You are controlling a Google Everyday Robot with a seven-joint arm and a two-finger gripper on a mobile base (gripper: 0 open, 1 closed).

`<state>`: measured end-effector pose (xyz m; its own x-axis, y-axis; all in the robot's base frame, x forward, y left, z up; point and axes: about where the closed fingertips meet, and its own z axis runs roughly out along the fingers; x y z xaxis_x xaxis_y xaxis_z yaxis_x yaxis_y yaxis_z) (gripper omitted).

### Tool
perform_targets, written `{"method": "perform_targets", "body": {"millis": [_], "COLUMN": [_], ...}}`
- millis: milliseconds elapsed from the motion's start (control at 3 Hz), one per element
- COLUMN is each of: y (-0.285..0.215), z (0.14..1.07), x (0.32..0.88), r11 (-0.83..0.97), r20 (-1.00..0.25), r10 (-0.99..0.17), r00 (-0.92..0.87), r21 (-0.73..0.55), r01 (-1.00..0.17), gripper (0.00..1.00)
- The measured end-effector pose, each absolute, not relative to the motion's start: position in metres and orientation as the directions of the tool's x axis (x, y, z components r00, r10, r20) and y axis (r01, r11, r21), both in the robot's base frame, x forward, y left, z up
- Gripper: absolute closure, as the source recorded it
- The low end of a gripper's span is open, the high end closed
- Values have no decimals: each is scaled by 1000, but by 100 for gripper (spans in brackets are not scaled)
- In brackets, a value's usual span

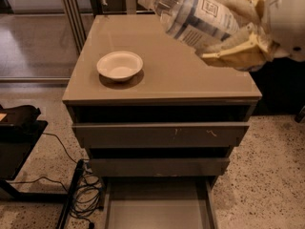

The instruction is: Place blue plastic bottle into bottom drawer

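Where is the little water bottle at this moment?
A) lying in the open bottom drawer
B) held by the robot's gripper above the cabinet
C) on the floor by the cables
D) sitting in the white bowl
B: the gripper, at upper right, is shut on the blue plastic bottle above the cabinet top; the open bottom drawer holds no bottle.

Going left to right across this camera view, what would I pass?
Black stand at the left edge, tangle of black floor cables, round white bowl on the cabinet top, clear plastic bottle with blue-and-white label held aloft, then the cream two-finger tool shut around it at the upper right.
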<state>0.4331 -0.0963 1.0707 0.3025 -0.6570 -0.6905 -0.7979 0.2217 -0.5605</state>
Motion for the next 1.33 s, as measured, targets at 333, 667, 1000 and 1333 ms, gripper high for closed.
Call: {"method": "perform_targets", "body": {"millis": [333, 667, 1000, 1333], "y": [-110, -109, -105, -100], "z": [1060, 1061, 1028, 961], "x": [422, 422, 418, 403], "r11": [270, 268, 241, 218], "r20": [-721, -718, -711, -707], "r10": [-646, -648, -667, -685], "r00": [251, 254, 225, 176], "r21": [-524, -527, -492, -429], "r01": [-808, -807, -837, -877], "gripper": [100, 100, 100, 100]}}
